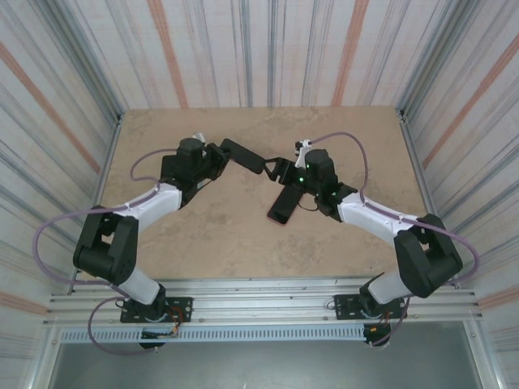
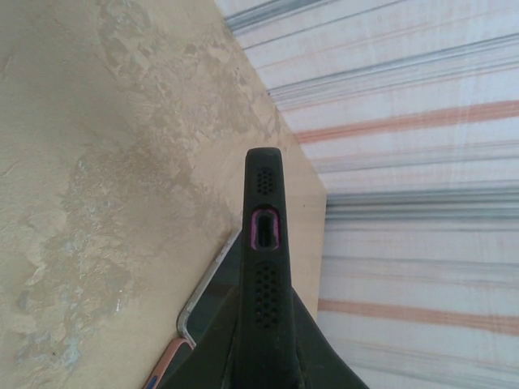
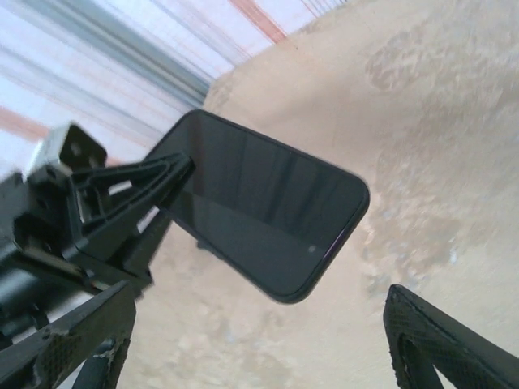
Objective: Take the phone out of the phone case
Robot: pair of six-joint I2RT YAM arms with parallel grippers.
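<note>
Nearest me, my two bases are bolted to the metal rail at the near edge of the table. A purple cable loops off my left arm.

Farther out, past my right elbow, another phone lies on the tabletop with its dark glass up. It is not the one in the case, and is just on the near side of my right gripper. My left wrist camera catches its reddish rim low down, beside what I hold. My right jaws stand wide apart with nothing between them. In my right wrist view the two fingers sit at the bottom corners, with tabletop between them.

A little farther on, my left gripper is clamped tight on one short end of the phone case. I hold the case up off the table, its free end reaching toward my right gripper but apart from those fingers. Seen end-on from my left wrist, the case is a narrow black edge with two patches of small holes and a pink-lined port cutout between them. From my right wrist its broad face is glossy black and tilted.

Beyond both grippers run the table's far edge and the striped walls.
</note>
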